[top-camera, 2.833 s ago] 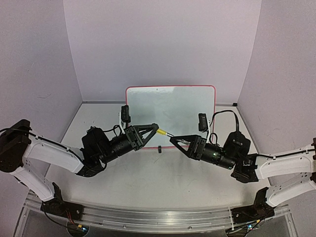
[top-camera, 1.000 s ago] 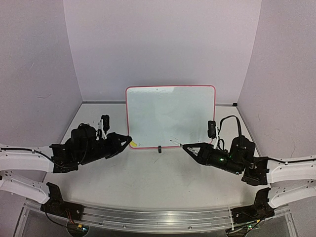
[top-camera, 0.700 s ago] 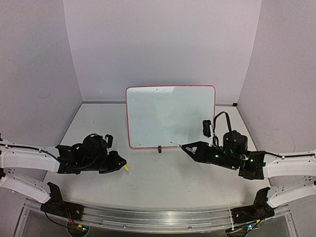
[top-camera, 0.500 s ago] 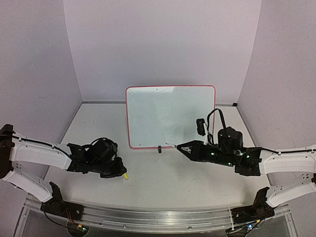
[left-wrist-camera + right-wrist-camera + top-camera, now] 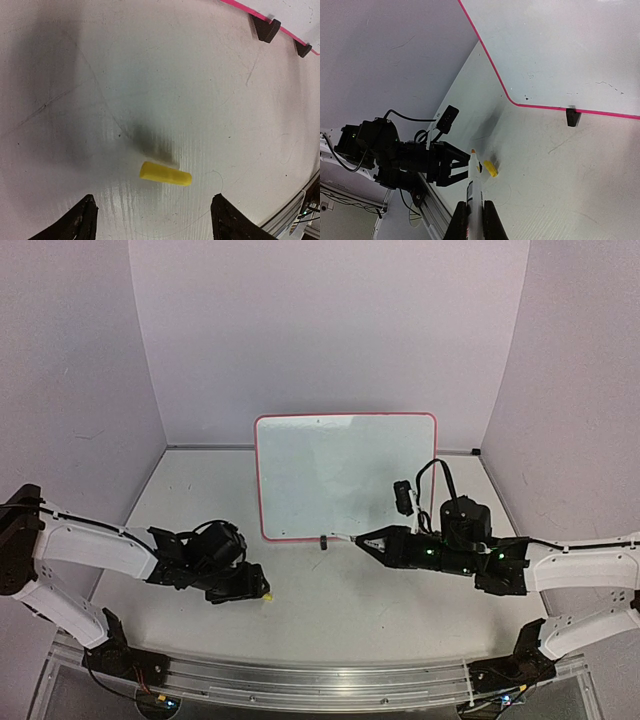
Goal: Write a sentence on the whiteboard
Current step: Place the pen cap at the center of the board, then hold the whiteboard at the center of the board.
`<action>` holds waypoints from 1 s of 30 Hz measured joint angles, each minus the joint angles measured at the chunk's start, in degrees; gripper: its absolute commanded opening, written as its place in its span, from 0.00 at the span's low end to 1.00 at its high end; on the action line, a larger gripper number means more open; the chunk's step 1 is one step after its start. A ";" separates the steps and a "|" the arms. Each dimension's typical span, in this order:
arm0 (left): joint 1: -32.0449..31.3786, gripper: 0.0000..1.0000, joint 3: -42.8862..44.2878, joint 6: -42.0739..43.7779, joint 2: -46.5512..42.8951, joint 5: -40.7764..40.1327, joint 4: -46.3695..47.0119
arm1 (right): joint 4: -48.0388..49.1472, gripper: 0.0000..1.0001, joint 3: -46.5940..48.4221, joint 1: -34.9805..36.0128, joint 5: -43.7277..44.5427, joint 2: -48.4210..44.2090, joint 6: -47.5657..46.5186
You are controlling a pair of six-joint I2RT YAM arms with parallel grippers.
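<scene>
Yellow plastic marker cap (image 5: pixel 165 173) is lying on the pale table (image 5: pixel 210 90) between my left gripper's (image 5: pixel 152 200) spread fingers, untouched. My right gripper (image 5: pixel 474 220) is clamping a slim white marker (image 5: pixel 474 182), tip near the lower edge of the large white, pink-bordered whiteboard (image 5: pixel 345 470), which is standing mid-table at the back on black clip feet (image 5: pixel 573 117)

The whiteboard (image 5: pixel 345 475) is seen as white, edged in thin pink-red, with black feet (image 5: pixel 573 117). The cap (image 5: pixel 165 174) is coloured plain yellow. The marker (image 5: pixel 474 192) is shown white, tipped yellow-orange. The table (image 5: pixel 340 610) is rendered off-white, the walls (image 5: pixel 330 330) pale lilac.
</scene>
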 measured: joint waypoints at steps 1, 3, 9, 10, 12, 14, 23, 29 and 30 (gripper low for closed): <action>0.00 0.87 0.17 0.33 0.00 -0.19 -0.67 | -0.21 0.00 0.00 0.00 0.02 -0.06 -0.02; 0.00 0.88 0.83 0.68 -0.02 -0.89 -2.51 | -0.86 0.00 0.00 0.00 0.07 -0.31 -0.06; 0.02 0.91 7.02 4.38 -0.30 -3.99 -11.43 | -2.32 0.00 0.00 0.00 0.14 -2.42 -0.84; 0.09 0.91 8.07 5.56 -0.55 -4.42 -12.47 | -2.59 0.00 0.00 0.00 0.13 -2.78 -1.05; 0.48 0.91 9.63 8.51 -1.65 -4.64 -14.36 | -3.10 0.00 0.00 0.00 0.11 -3.32 -1.51; 2.13 0.91 11.04 12.02 -3.19 -4.21 -16.36 | -4.00 0.00 0.06 0.00 0.11 -3.60 -2.13; 20.15 0.91 21.88 30.91 -5.27 5.32 -24.80 | -7.60 0.00 3.83 -0.92 -1.38 -1.91 -5.04; 29.03 0.91 26.57 41.80 -5.25 14.68 -22.84 | -8.14 0.00 7.37 -5.07 -5.81 2.59 -7.06; 30.19 0.91 26.62 43.05 -5.10 16.24 -21.69 | -8.27 0.00 8.13 -6.05 -6.96 3.44 -7.38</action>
